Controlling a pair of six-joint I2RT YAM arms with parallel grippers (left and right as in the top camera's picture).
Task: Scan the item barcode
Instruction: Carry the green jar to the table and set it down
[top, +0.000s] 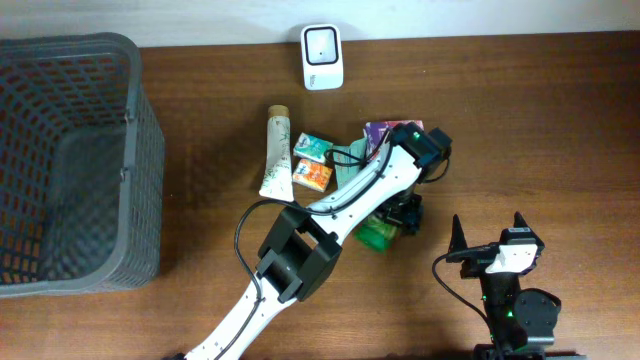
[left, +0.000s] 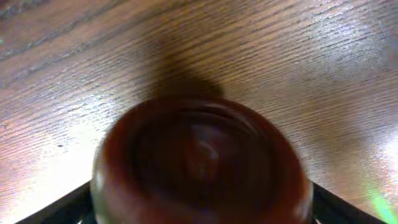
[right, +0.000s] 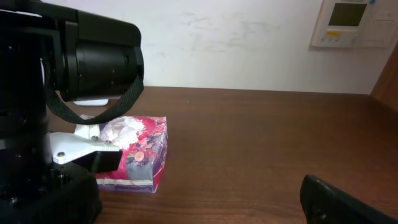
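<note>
A dark wooden counter (top: 540, 120) meets a white wall, with the barcode scanner (top: 322, 56) lying window-up beside it. The left gripper (top: 405, 214) hangs over the heap of goods, a blurred round brown item (left: 199, 162) between its jaws; whether they grip it I cannot tell. The right gripper (top: 488, 232) stands aside with jaws wide, probably to keep clear.

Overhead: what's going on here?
The left arm reaches over the pile of items mid-table, with the left gripper down among them beside the tissue pack. Its wrist camera is filled by a blurred round brown object on the wood; whether that is gripped is unclear. The right gripper sits parked at the near right, open and empty. Nothing is in front of the scanner.
</note>
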